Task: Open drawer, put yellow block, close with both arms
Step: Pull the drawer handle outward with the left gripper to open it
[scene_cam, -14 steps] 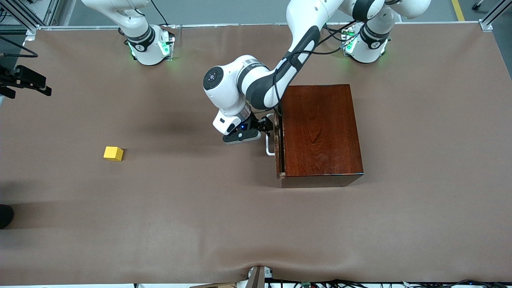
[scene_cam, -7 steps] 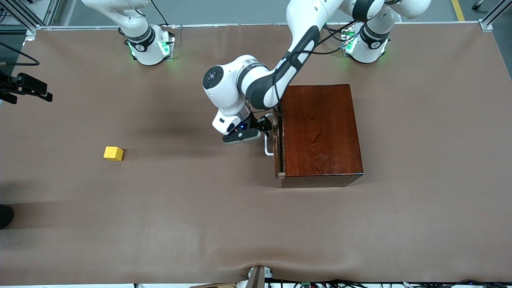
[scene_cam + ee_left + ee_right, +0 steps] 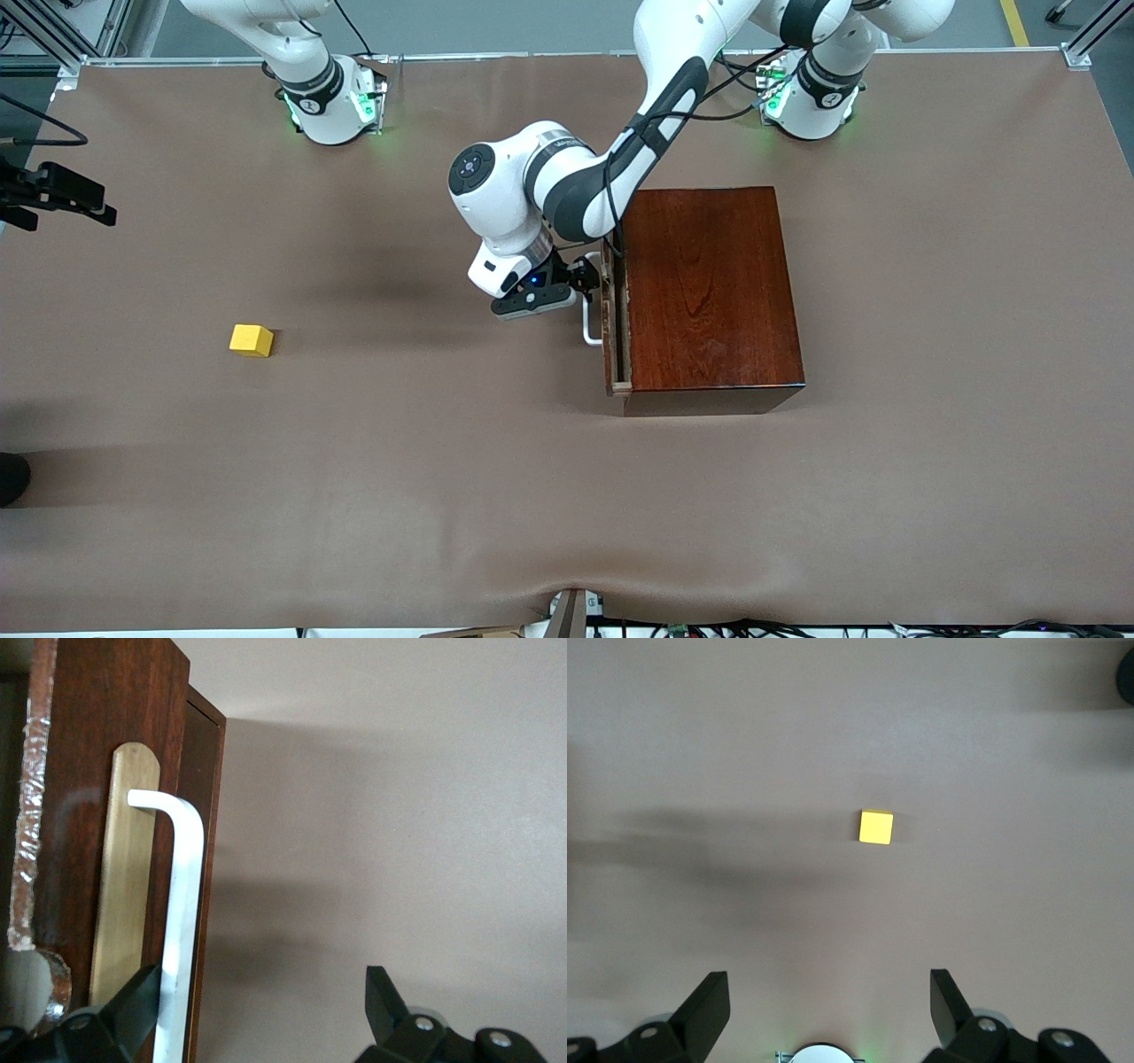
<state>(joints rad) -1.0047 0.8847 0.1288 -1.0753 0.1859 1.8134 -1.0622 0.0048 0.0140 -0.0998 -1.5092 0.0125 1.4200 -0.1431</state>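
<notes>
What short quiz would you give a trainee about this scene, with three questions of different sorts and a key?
1. Where does the yellow block lie?
A. In the drawer
B. On the table, toward the right arm's end
C. On top of the wooden box

2. True or false: the right gripper is shut on the yellow block.

3. Fill in the word: the left gripper is at the white ____ of the drawer.

Key
1. B
2. False. It is open, up in the air over the block.
3. handle. The left gripper is open, with one finger against the bar.
</notes>
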